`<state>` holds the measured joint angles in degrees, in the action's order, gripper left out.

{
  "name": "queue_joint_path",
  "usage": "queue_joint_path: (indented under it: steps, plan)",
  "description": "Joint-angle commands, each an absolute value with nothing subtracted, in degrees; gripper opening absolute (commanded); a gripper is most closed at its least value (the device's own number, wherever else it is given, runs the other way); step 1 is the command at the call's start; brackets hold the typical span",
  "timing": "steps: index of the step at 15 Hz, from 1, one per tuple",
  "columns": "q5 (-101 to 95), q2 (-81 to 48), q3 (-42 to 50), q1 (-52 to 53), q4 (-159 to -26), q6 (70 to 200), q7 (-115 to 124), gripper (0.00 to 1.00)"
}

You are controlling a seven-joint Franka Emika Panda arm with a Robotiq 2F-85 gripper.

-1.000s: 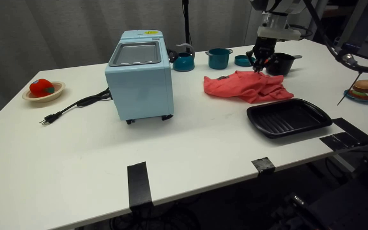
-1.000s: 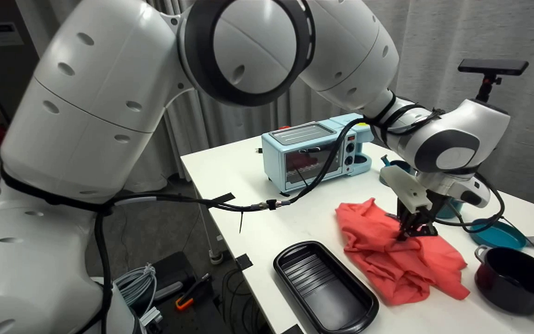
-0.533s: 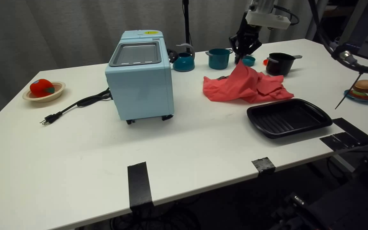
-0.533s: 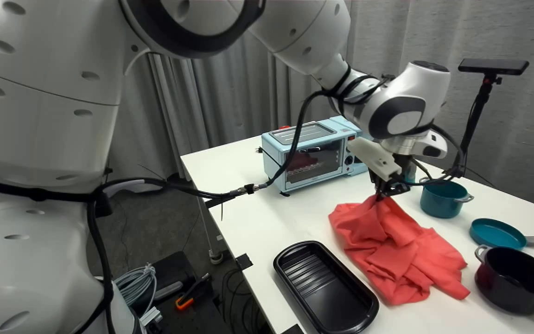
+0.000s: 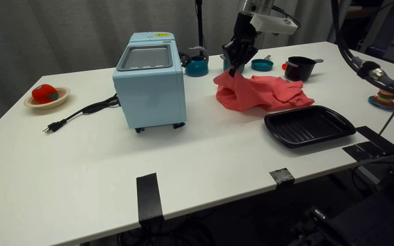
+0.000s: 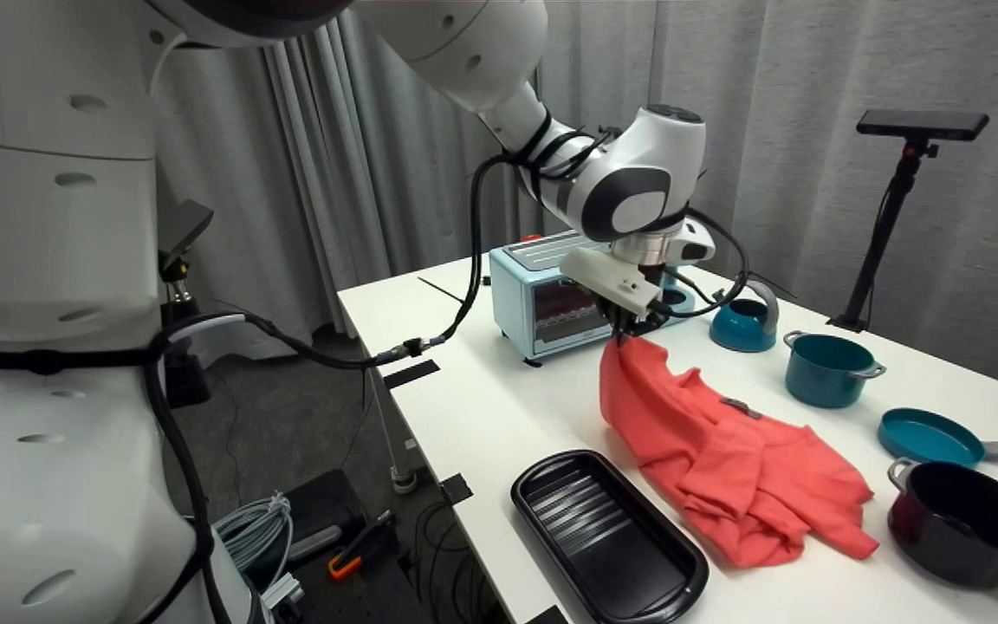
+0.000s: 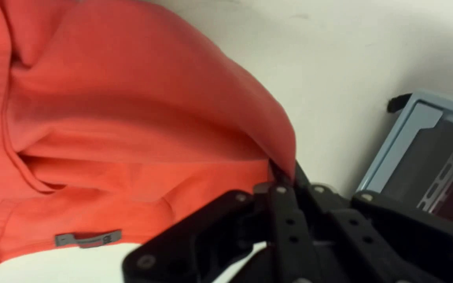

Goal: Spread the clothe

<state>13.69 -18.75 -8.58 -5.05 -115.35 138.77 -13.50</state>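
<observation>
The red cloth point(image 5: 268, 91) lies bunched and folded on the white table. It shows in both exterior views, also here point(image 6: 746, 472). My gripper point(image 7: 290, 171) is shut on one edge of the cloth point(image 7: 140, 90) and holds that part up off the table near the toaster oven. In an exterior view the gripper point(image 6: 622, 334) points down with the cloth hanging from its fingertips. The rest of the cloth rests on the table with several folds. A small grey tag point(image 7: 89, 239) shows on the cloth's edge. The pinched part is partly hidden between the fingers.
The light blue toaster oven point(image 5: 150, 92) stands close beside the gripper. A black ribbed pan point(image 6: 607, 537) lies near the cloth. A teal pot point(image 6: 830, 368), a teal kettle point(image 6: 743, 325), a teal pan point(image 6: 932, 438) and a black pot point(image 6: 967, 520) stand along the far side.
My gripper has lifted an edge of the cloth and moved toward the toaster oven with it. The cloth's near part is pulled along and stretched that way; its far part stays in place.
</observation>
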Motion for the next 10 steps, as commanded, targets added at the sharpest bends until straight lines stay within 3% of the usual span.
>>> queue_joint_path:
  steps: [1, 3, 10]
  plan:
    - [15.2, -15.6, -9.5, -4.0, -119.9, 138.6, -18.5, 0.29]
    - [14.2, -15.3, -9.4, -3.4, -120.5, 138.1, -19.0, 0.35]
    - [12.8, -13.5, -6.6, -3.9, -120.8, 138.2, -18.3, 0.88]
